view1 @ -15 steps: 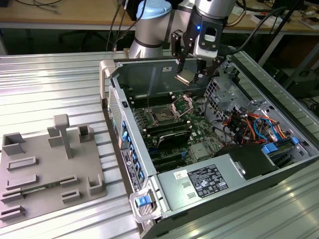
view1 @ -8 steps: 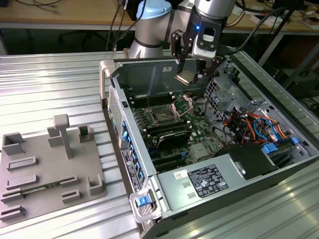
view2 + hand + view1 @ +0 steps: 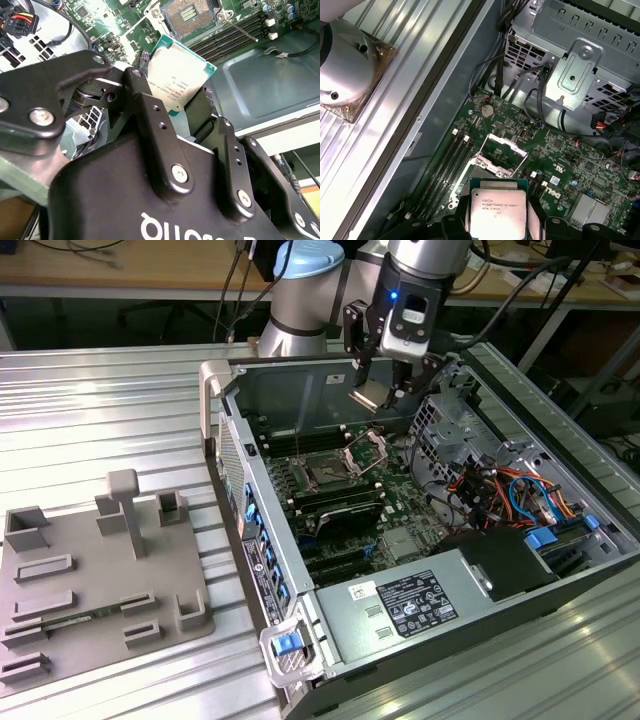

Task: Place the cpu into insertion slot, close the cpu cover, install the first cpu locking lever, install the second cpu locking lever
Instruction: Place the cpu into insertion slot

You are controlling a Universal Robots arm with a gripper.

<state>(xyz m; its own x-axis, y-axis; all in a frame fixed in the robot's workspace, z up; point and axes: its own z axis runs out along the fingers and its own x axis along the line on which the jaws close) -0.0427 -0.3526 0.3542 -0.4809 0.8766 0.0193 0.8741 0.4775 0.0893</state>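
Note:
My gripper [image 3: 382, 388] hangs over the open computer case, shut on the cpu [image 3: 368, 396], a thin silvery-tan square. In both wrist views the cpu [image 3: 177, 75] [image 3: 498, 212] sits clamped by its edges between the black fingers [image 3: 145, 102]. The insertion slot [image 3: 327, 473] [image 3: 187, 15] is a dark square socket on the green board, below the cpu and apart from it. The cpu cover [image 3: 379, 440] [image 3: 509, 144] stands raised beside the socket. A thin metal lever [image 3: 239, 30] runs alongside the socket, unlatched.
Black memory slots [image 3: 340, 505] [image 3: 445, 165] flank the socket. A metal drive cage [image 3: 470, 430] and coloured cables [image 3: 500, 490] crowd the exterior view's right. The power supply [image 3: 420, 600] fills the case front. A grey fixture plate [image 3: 90, 580] lies on the ribbed table.

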